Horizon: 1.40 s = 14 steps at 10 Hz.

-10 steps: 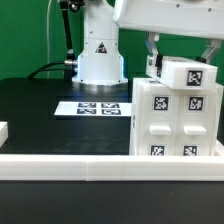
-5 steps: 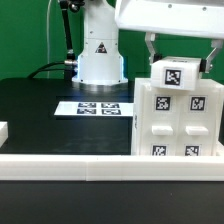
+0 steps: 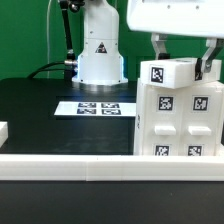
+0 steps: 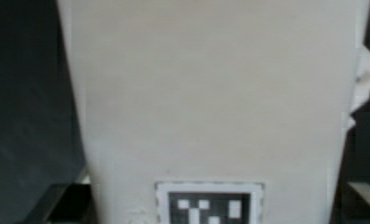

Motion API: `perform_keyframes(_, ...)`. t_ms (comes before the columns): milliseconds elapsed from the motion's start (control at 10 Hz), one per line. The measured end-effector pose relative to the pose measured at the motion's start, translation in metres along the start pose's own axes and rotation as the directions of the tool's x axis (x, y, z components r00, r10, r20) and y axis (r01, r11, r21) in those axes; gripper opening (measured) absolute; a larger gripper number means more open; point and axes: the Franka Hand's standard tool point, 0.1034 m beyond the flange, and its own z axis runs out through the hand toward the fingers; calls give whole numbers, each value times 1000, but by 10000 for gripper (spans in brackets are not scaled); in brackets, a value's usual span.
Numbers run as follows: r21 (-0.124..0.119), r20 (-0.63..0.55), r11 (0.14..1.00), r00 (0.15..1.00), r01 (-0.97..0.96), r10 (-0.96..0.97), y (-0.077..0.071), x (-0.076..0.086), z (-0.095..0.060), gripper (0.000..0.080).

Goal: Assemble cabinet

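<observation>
The gripper (image 3: 182, 62) pinches the small white box on top of the upright cabinet (image 3: 180, 115), well apart from the marker board (image 3: 98, 107); this rigid, smooth, probably light plastic box could slip, so flat sidewalls suit grasping.

Cabinet (image 3: 180, 110) fills the exterior view's right side of the desk (image 3: 40, 115), right against the white front rail (image 3: 100, 165). Robot base (image 3: 98, 55) blocks the back centre. Marker board (image 3: 97, 107) lies flat, no obstacle. Open black desk to the exterior view's left, except a small white block (image 3: 3, 130) at the edge.
</observation>
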Motion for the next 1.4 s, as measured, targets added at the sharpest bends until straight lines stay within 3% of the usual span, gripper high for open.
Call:
perform_keyframes(300, -2, 11, 952, 952, -307, 307, 2, -3, 0, 554)
perform_keyframes(700, -22, 35, 760, 760, -649, 649, 3, -5, -1, 554)
perform_keyframes(900, -43, 38, 658, 657, -752, 753, 6, -6, -1, 554)
perform_keyframes(1000, -42, 40, 678, 677, -733, 735, 5, -6, 0, 631)
perform_keyframes(1100, -44, 43, 684, 682, -729, 730, 5, -8, 0, 631)
perform_keyframes(1200, -45, 46, 684, 682, -728, 730, 4, -8, 1, 742)
perform_keyframes(1400, -45, 46, 688, 686, -725, 726, 4, -9, 1, 796)
